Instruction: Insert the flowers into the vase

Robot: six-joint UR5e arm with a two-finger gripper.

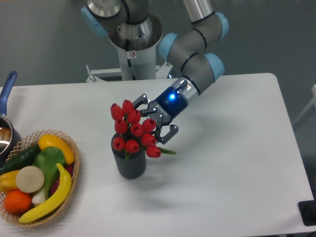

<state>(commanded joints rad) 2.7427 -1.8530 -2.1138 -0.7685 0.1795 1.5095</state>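
About ten red tulip buds, the flowers (132,129), stand in the dark ribbed vase (130,164) on the white counter (222,163). Just right of the vase, the gripper (159,124) is beside the buds with its fingers spread apart, holding nothing. Well left of the vase sits a woven basket (74,168) of fruit.

1. We see the flowers (132,129) with smooth, slightly glossy red buds, plastic-looking.
2. The vase (131,164) looks matt dark grey, finely ribbed.
3. The basket (74,170) is rough woven wicker.
4. The table (232,163) is smooth matt white.
5. The gripper (157,122) looks like dark metal.
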